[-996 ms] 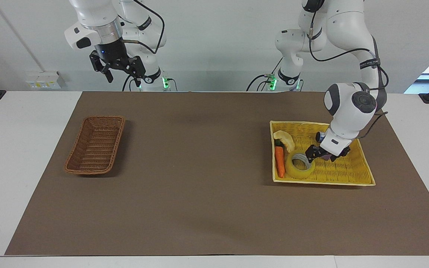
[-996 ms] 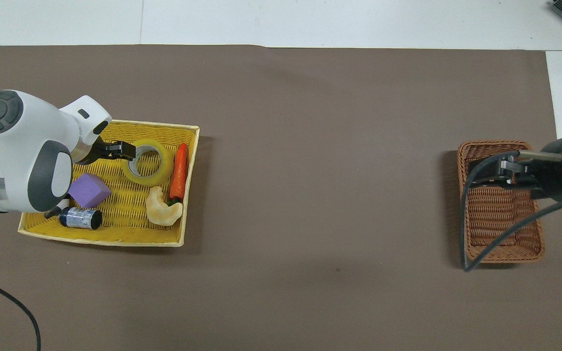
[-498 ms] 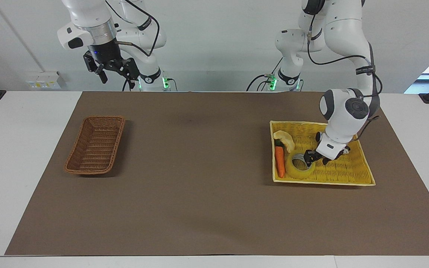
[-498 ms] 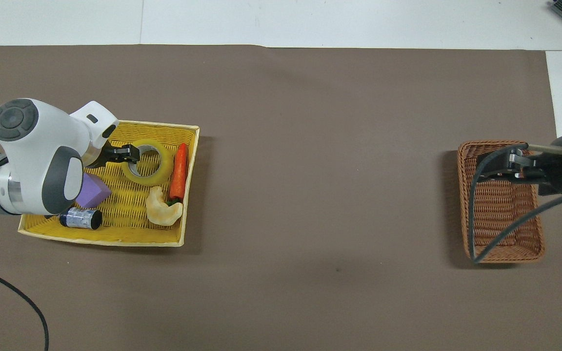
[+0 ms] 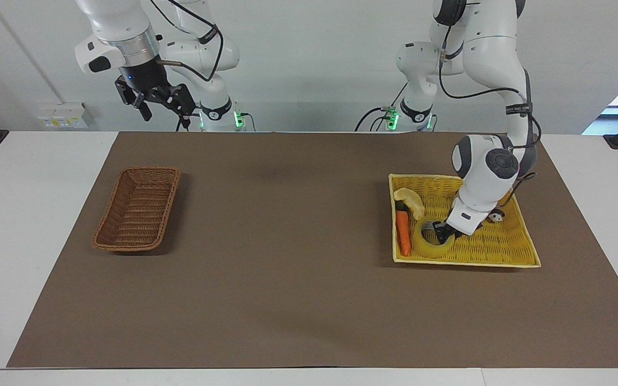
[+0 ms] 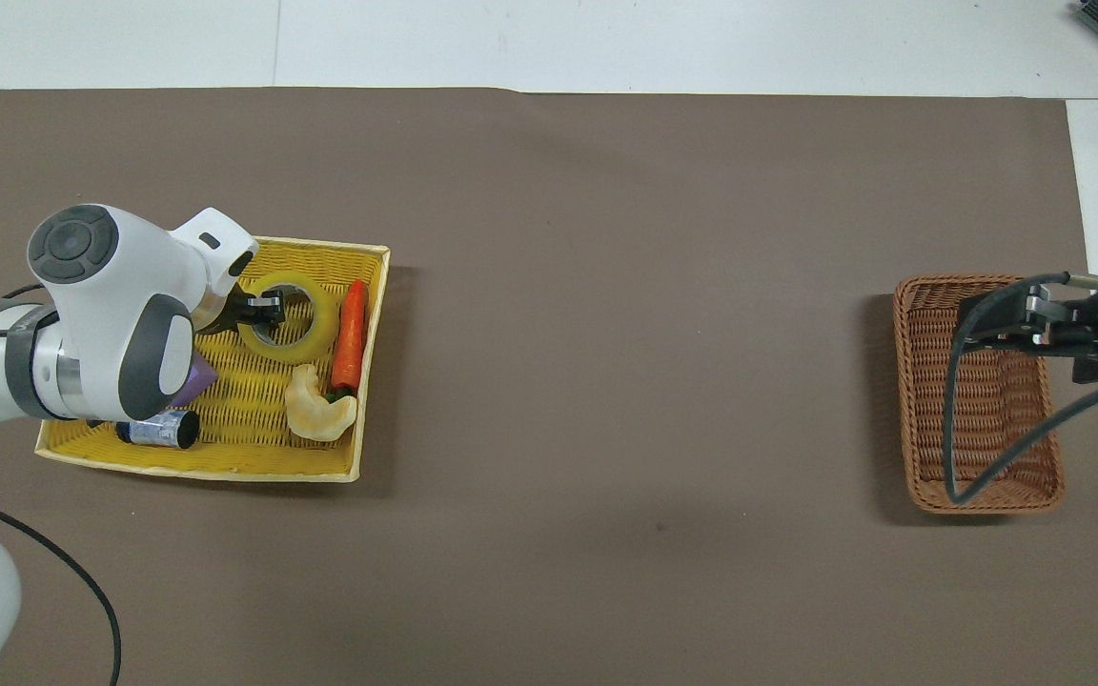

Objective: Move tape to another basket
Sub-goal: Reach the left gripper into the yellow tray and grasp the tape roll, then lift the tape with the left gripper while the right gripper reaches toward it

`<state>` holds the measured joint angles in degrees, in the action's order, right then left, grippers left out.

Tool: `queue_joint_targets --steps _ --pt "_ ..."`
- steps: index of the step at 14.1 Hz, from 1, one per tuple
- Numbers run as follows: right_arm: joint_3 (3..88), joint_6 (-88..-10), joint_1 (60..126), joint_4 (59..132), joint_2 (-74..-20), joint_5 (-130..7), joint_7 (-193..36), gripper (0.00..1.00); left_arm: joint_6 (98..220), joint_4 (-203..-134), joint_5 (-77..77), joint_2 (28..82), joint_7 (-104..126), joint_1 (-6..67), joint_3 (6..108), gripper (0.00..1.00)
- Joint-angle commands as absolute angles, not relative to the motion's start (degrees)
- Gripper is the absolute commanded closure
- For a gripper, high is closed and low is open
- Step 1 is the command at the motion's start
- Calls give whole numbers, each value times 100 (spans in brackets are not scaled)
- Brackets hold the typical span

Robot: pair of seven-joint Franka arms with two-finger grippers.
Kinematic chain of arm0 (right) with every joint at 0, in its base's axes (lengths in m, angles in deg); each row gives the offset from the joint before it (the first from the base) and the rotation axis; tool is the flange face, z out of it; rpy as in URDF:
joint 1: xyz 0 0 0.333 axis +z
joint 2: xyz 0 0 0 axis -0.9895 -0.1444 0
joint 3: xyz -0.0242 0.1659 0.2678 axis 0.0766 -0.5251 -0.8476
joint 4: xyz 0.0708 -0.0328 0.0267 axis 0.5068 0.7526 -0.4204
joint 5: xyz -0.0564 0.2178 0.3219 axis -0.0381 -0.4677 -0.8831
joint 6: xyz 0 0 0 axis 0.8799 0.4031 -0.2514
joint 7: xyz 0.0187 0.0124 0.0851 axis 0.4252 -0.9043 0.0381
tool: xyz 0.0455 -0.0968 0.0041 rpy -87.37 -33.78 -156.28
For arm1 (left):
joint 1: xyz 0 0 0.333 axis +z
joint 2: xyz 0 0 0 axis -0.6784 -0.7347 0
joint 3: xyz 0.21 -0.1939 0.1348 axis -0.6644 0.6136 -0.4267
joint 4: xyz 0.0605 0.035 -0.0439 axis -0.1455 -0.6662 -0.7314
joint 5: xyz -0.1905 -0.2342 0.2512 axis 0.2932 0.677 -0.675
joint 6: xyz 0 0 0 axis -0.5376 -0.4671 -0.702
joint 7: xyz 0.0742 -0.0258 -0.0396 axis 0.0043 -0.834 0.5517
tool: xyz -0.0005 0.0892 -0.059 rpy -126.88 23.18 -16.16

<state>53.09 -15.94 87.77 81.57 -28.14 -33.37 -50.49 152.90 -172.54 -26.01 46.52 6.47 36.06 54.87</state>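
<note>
Open desk (image 5: 287,225) fills mid-frame; around the tape (image 5: 431,239) crowd a carrot (image 5: 403,231) and the tray's rim (image 5: 464,263).

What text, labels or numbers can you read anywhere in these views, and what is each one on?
None can be read.
Black band on the left arm: white lettering, too small to read.
Small blue-labelled bottle in the yellow tray basket: print too blurred to read.
Tape, carrot, brown wicker basket: no text visible.
</note>
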Motion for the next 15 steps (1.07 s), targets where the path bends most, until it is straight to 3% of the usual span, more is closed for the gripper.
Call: queue_joint_targets --steps 1,8,15 --pt "5284 -1838 8785 8377 -2730 -3493 -5072 0 14871 -17123 -2555 4856 681 3586 5406 100" --pt "5284 -1873 8785 8517 -2713 -4017 -4977 0 13325 -16104 -2546 5155 717 3630 5406 100" --pt "5284 -2277 8784 8685 -2678 -5353 -4835 0 12068 -15770 -2546 6218 717 3596 5406 100"
